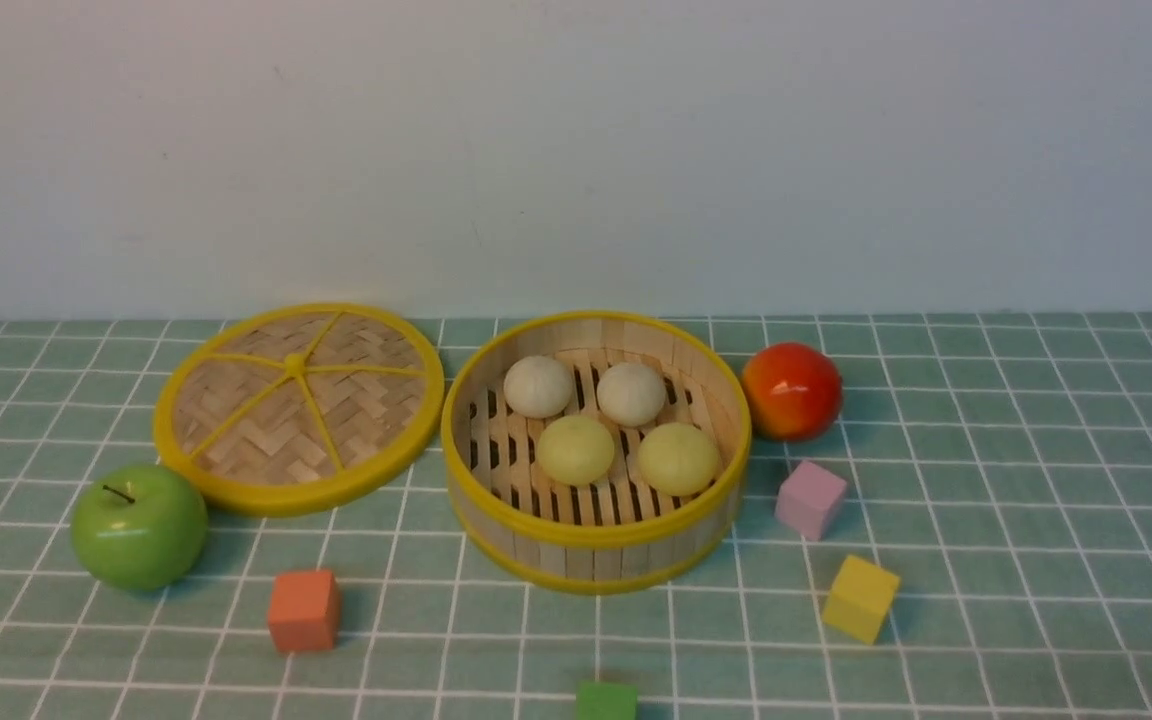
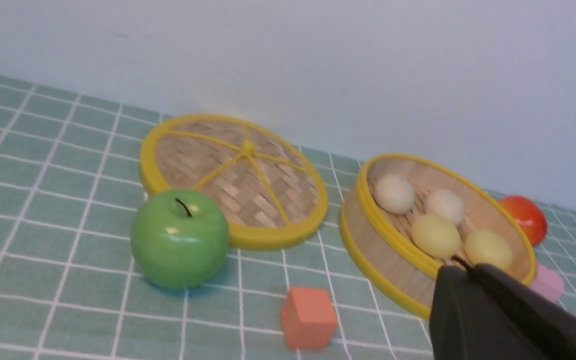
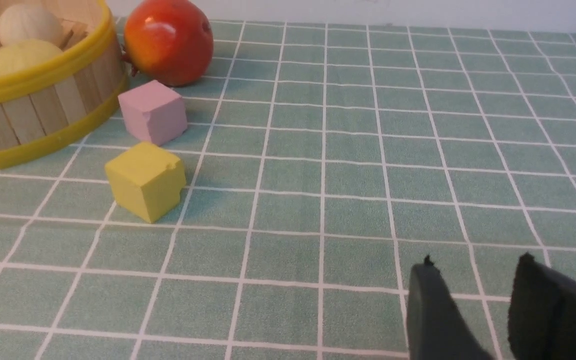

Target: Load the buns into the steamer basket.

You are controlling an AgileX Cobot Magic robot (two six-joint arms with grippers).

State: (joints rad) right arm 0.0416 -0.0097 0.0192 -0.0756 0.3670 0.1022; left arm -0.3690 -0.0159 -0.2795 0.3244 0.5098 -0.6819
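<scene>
I see all four buns [image 1: 606, 425] lying inside steamer basket [image 1: 596, 545]; placing step looks finished. Left gripper [image 2: 460, 267] pressed together, empty. Right gripper [image 3: 473, 265] slightly spread, empty, well apart from basket. Next: nothing to grasp, I park arms.

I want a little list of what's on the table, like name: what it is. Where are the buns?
buns: four, two off-white, two pale yellow-green, all inside the steamer basket
steamer basket: round bamboo, uncovered
lid: flat on the table, left of the basket
green apple: in front of the lid
red fruit: right of the basket
blocks: orange, pink, yellow, green
left end effector: shut, empty
right end effector: open, empty
</scene>
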